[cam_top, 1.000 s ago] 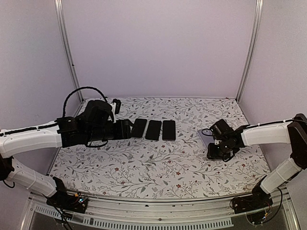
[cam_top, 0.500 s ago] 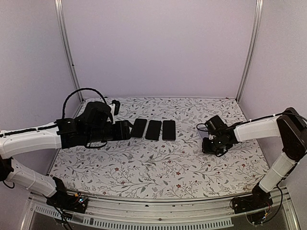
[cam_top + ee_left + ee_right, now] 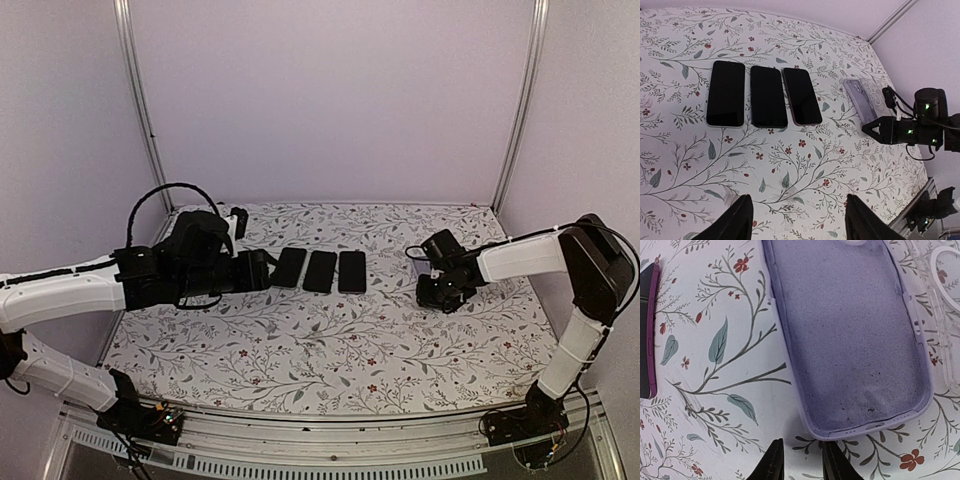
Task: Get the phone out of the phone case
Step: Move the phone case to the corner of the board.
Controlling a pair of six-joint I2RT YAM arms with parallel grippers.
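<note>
From above we see the left gripper (image 3: 262,271) just left of the phones (image 3: 320,270), the right gripper (image 3: 430,292) well right of them; left wrist: left gripper spread, phone case (image 3: 860,100) right of the phones; right wrist: right gripper narrowly parted, empty; phone case open side up.

A floral table (image 3: 330,340) carries three black phones (image 3: 320,271) mid-far, with a lavender case (image 3: 850,335) and a clear case (image 3: 945,315) to the right.

Left tool (image 3: 799,219) gapes wide; right tool (image 3: 801,461) stands narrowly parted.
</note>
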